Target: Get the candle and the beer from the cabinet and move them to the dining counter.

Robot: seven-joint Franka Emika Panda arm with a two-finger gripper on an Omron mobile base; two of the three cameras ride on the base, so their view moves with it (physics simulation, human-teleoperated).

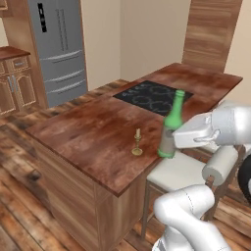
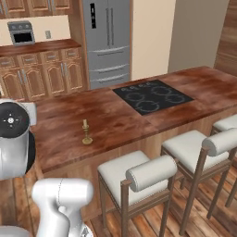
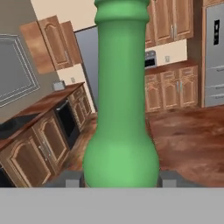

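Observation:
The beer [image 1: 173, 120], a slim green bottle, leans slightly at the near edge of the dining counter [image 1: 93, 132]. My gripper [image 1: 169, 142] is shut on its lower body. In the hand view the beer [image 3: 120, 109] rises between the two fingertips [image 3: 72, 179]. I cannot tell whether its base touches the wood. The candle [image 1: 138, 142], cream in a small brass holder, stands upright on the counter just left of the bottle; it is also in the right base view [image 2: 86, 133]. Brown wall cabinets [image 3: 170, 22] hang far off; I cannot tell which is the cabinet.
A black cooktop [image 1: 152, 95] is set into the counter beyond the bottle. White-cushioned stools [image 2: 139, 173] line the near side, one right under my arm [image 1: 176, 169]. A steel fridge [image 1: 59, 44] and lower cabinets [image 2: 41, 74] stand across the wooden floor.

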